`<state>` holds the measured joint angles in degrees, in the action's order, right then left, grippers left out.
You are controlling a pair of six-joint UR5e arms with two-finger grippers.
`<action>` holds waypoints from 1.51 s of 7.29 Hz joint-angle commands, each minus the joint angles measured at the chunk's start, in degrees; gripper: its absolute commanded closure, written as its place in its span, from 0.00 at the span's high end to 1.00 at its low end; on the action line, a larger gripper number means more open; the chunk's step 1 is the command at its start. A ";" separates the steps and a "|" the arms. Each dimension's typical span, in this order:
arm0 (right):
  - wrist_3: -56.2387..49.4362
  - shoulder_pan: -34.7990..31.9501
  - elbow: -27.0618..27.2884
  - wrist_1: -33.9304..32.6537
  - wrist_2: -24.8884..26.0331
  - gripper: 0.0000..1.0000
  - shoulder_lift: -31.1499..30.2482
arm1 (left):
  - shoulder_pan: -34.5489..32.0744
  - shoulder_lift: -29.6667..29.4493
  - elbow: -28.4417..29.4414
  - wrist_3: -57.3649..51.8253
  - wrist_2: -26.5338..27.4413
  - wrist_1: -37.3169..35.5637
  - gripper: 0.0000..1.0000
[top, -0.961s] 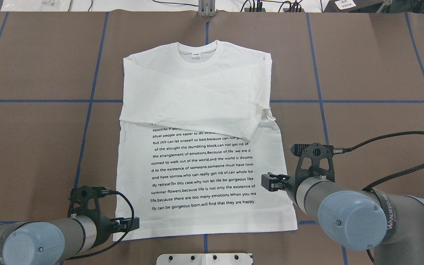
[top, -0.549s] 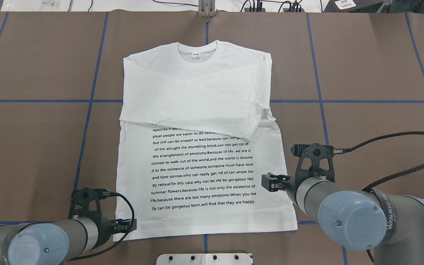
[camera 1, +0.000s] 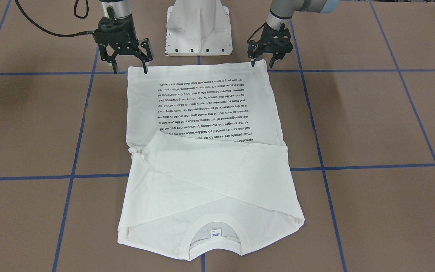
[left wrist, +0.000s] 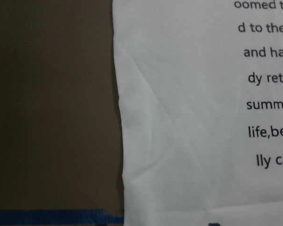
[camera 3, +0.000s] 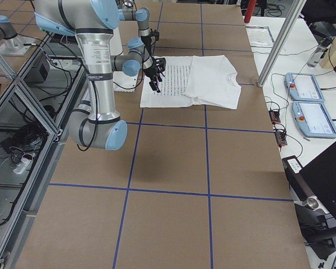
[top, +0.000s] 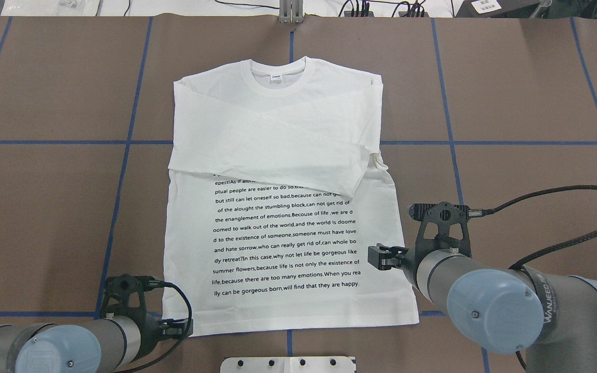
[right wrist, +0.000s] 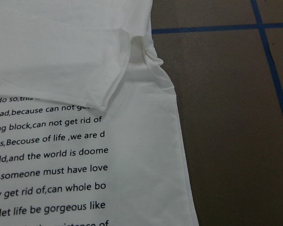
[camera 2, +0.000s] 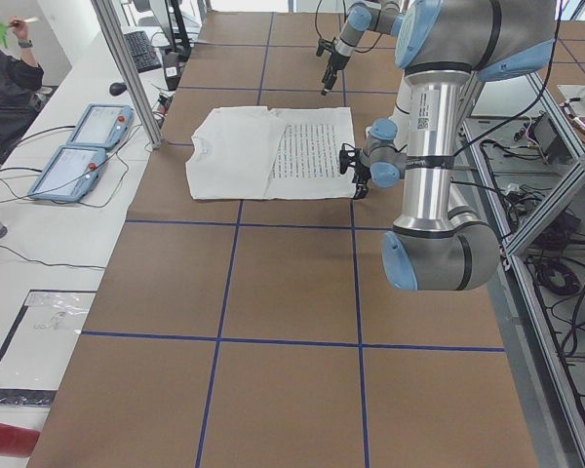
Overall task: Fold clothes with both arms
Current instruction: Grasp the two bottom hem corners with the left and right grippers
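Left end effector (camera 1: pixel 264 59) moved back twd robot, nearer shirt (top: pixel 278 155) hem corner.

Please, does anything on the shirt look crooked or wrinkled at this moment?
The white long-sleeved cotton shirt lies mostly flat. One small bunched crease sits at its side edge on the robot's right, where the folded sleeve ends; the cloth puckers there instead of lying smooth. Nothing else stands out.
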<state>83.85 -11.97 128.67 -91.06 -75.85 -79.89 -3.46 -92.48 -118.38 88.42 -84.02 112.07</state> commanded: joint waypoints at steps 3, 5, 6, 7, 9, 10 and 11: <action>0.09 0.02 -0.27 0.00 0.00 1.00 -0.08 | 1.35 0.02 -0.10 0.00 0.00 -0.09 0.74; 0.00 0.02 -0.27 0.00 0.00 1.00 -0.09 | 1.35 0.02 -0.01 0.00 0.00 -0.09 0.66; 0.00 0.02 -0.27 0.00 0.00 1.00 -0.09 | 1.35 0.02 -0.01 0.00 0.00 -0.09 0.58; 0.00 0.02 -0.27 0.00 0.00 1.00 -0.09 | 1.35 0.02 -0.19 0.00 0.00 -0.09 0.45; 0.00 0.02 -0.35 0.00 0.00 1.00 0.00 | 1.26 -0.07 -0.36 0.09 0.00 -0.10 0.00; 0.09 0.02 -0.35 0.09 0.00 1.00 -0.09 | 1.26 0.02 -0.45 0.09 0.17 -0.09 0.00; 0.00 0.02 -0.35 0.09 0.00 1.00 -0.17 | 1.26 -0.07 -0.80 0.09 0.18 -0.09 0.00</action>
<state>83.88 -11.95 128.33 -91.00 -75.85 -79.97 -2.18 -92.51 -118.87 88.49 -83.91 111.96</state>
